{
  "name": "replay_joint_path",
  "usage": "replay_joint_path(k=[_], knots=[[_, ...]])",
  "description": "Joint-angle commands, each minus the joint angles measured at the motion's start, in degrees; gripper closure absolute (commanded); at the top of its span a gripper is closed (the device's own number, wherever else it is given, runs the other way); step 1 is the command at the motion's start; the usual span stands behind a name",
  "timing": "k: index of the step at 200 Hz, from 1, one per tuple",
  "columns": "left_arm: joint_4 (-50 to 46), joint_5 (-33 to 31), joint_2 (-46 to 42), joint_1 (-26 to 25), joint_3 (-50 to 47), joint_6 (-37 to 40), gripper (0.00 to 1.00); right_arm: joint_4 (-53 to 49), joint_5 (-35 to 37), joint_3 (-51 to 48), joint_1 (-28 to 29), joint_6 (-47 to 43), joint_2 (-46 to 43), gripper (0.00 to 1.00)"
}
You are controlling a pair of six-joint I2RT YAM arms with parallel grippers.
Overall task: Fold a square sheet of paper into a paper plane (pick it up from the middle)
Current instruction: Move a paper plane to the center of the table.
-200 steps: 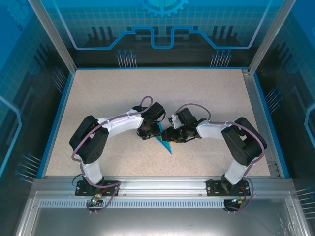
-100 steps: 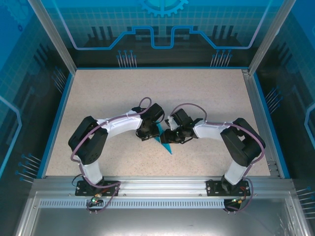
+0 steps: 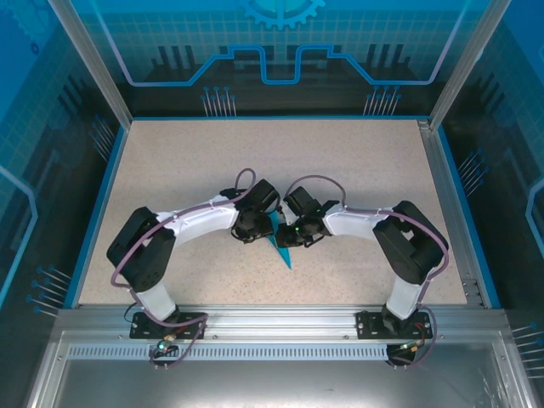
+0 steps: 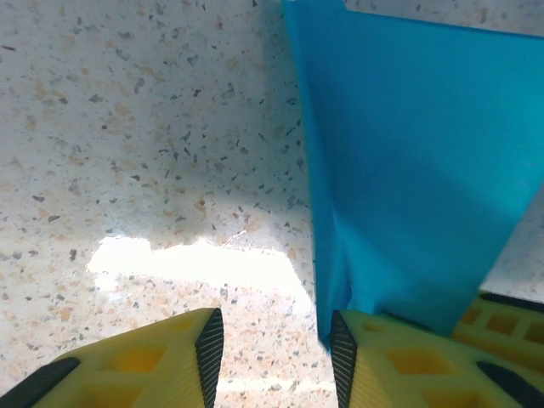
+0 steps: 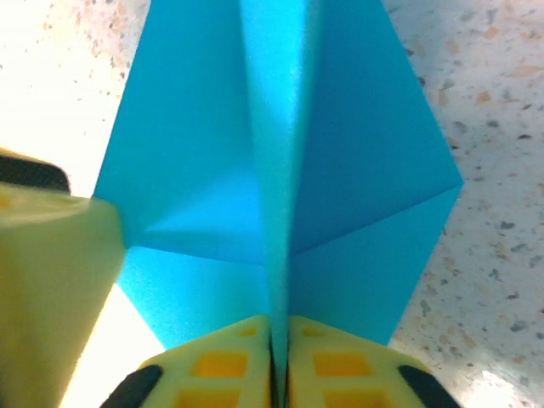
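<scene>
At the middle of the table (image 3: 170, 170), the right gripper (image 5: 279, 327) pinches the centre crease of the paper plane (image 5: 357, 195) while the left gripper (image 4: 274, 340) stands spread beside a wing, where a sideways pull could tear or unfold it

You are working in a robotics lab cell — a purpose-built test enclosure rather than a home or a shop. You can read it from the aluminium profile posts (image 3: 92, 64) that frame the space, the translucent blue wall panels (image 3: 280, 51) printed with circuit traces and a gear emblem (image 3: 283, 8), and the speckled beige tabletop (image 3: 212, 161) bordered by a blue rim (image 3: 98, 212). At your near edge a bare aluminium rail (image 3: 280, 327) carries the bolted bases (image 3: 157, 321) of the left arm (image 3: 200, 220) and the right arm (image 3: 361, 223), both white and black, side by side — purple cables (image 3: 245, 171) loop along them and plug in down by the bases.
</scene>
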Motion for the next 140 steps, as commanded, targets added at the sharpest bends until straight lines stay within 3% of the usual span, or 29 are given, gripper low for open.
replay_joint_path(k=[1, 18, 56, 140], knots=[[4.14, -2.15, -5.94, -0.03, -3.25, -2.19, 0.56, -4.86, 4.3, 2.4, 0.85, -0.26, -1.46, 0.93], [5.4, -5.01, -10.33, -0.02, -5.55, -3.03, 0.55, -8.22, 10.03, 3.48, 0.79, 0.2, -4.31, 0.98], [5.6, -11.0, -17.47, 0.35, -8.66, -4.52, 0.52, -17.21, 25.53, 7.39, -0.35, 2.77, -7.67, 0.97], [5.51, -11.65, -20.48, 2.04, -11.56, -6.12, 0.51, -28.11, 25.02, 26.49, -6.46, 0.74, 11.21, 0.95]])
